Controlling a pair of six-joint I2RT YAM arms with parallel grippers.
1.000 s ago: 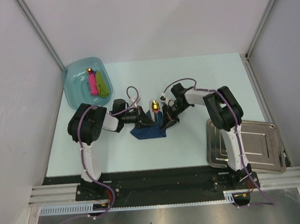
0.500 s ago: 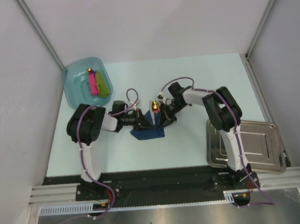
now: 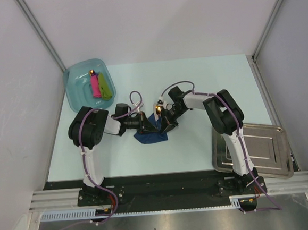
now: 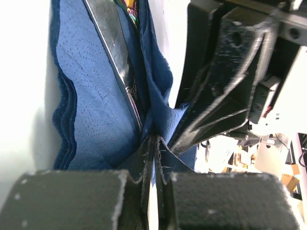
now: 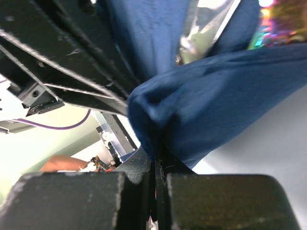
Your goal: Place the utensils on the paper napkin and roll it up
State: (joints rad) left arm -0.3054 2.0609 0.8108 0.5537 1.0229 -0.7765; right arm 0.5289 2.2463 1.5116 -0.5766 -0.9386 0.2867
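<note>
at the near right corner of the table [image 3: 194, 80] a steel tray [image 3: 255, 152] hangs partly over the near edge, just beside the right arm's base. further in, about the middle of the table and a little left of centre, the paper napkin [image 3: 151, 137] lies bunched and partly lifted, its lower fold resting on the surface. the left gripper [image 3: 146, 123] reaches in from the left and the right gripper [image 3: 164, 124] from the right, almost touching each other over the napkin. from the left wrist the fingers are pressed together on a lifted fold of the blue paper, and a shiny utensil [image 4: 114, 55] lies inside the fold just beyond the tips. from the right wrist the jaws are likewise squeezed together, pinching a gathered lump of the same napkin. from above, the utensil's orange-gold end [image 3: 157, 111] shows between the two grippers at the napkin's far side. at the far left corner, well apart from all this, a pale teal tub [image 3: 77, 97] holds a pink rolled napkin, a lime-green one [image 3: 105, 87] beside it, and a small orange-gold piece [image 3: 92, 73] at their far end.
</note>
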